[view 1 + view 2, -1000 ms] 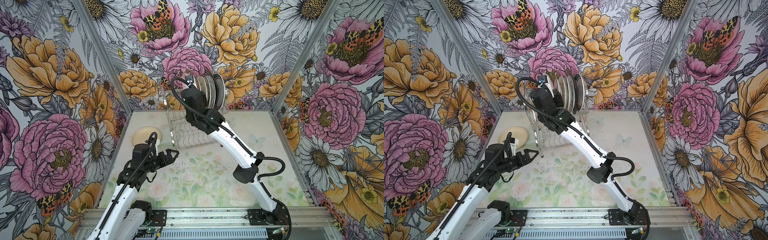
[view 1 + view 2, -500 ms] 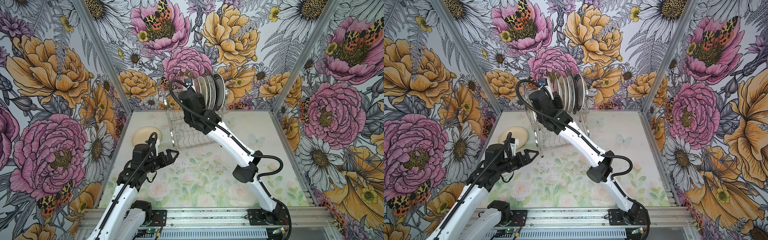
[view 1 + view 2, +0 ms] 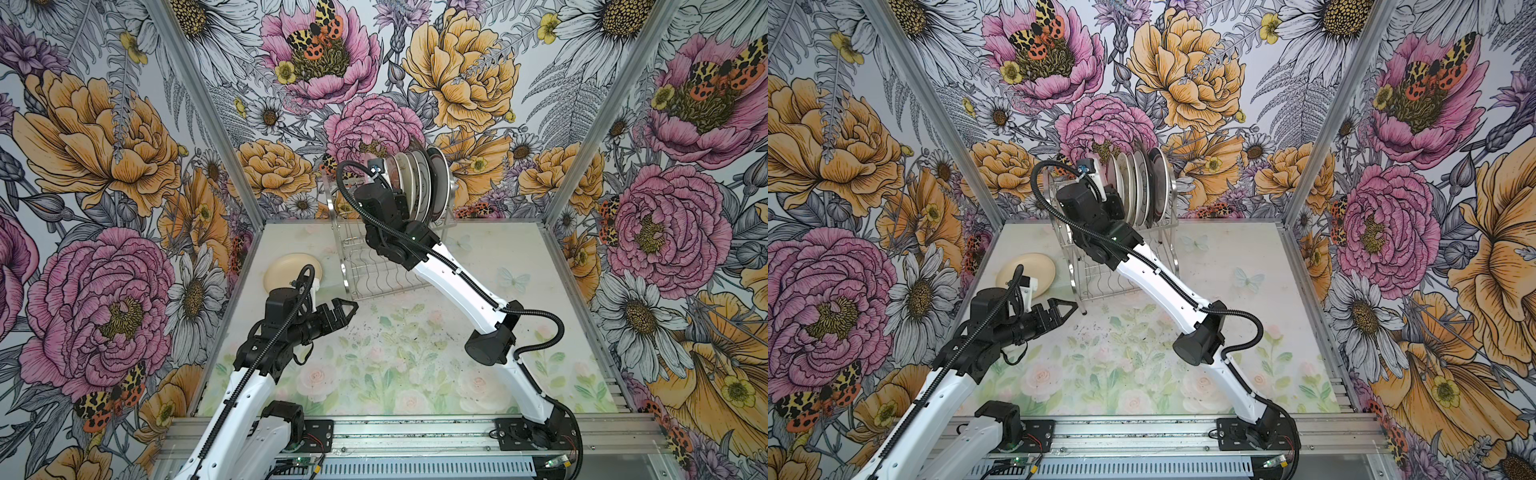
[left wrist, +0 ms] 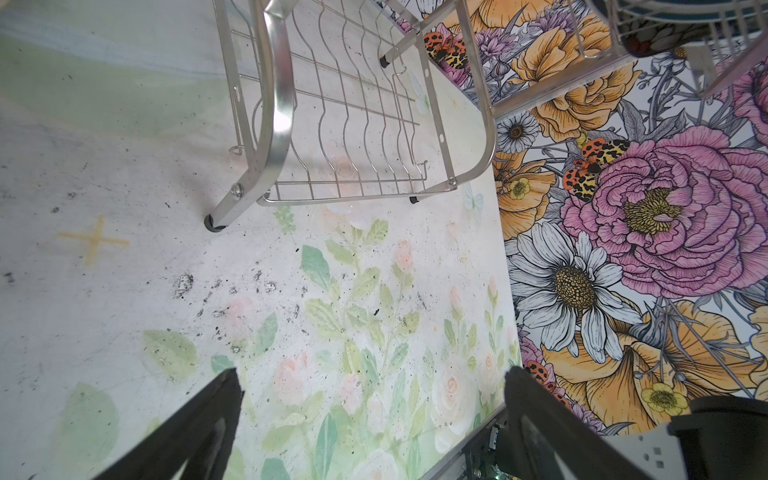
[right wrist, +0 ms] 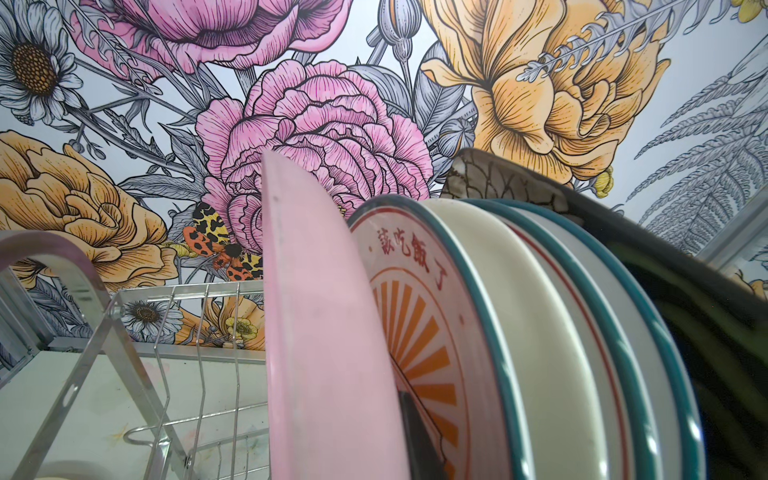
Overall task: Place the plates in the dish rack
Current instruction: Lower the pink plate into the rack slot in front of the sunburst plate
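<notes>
The dish rack (image 3: 374,274) (image 3: 1100,278) (image 4: 353,124) stands at the back of the table. Several plates (image 3: 419,183) (image 3: 1142,187) stand on edge in its upper tier. My right gripper (image 5: 353,419) (image 3: 399,197) is shut on a pink plate (image 5: 316,332), held upright right beside a white plate with an orange sunburst (image 5: 419,324). One finger (image 5: 415,428) shows between those two; the other is hidden behind the pink plate. A cream plate (image 3: 291,270) (image 3: 1030,270) lies flat on the table left of the rack. My left gripper (image 3: 347,305) (image 3: 1065,305) (image 4: 374,374) hovers open and empty just in front of it.
Teal-rimmed plates and a dark square plate (image 5: 706,311) fill the upper tier beyond the sunburst one. The lower tier's wavy wires (image 4: 374,137) hold nothing. Flowered walls (image 3: 124,208) close in the left, back and right. A metal rail (image 3: 395,428) runs along the front edge.
The right wrist has edged slightly left at the upper tier, still gripping the pink plate. The left arm has not moved.
</notes>
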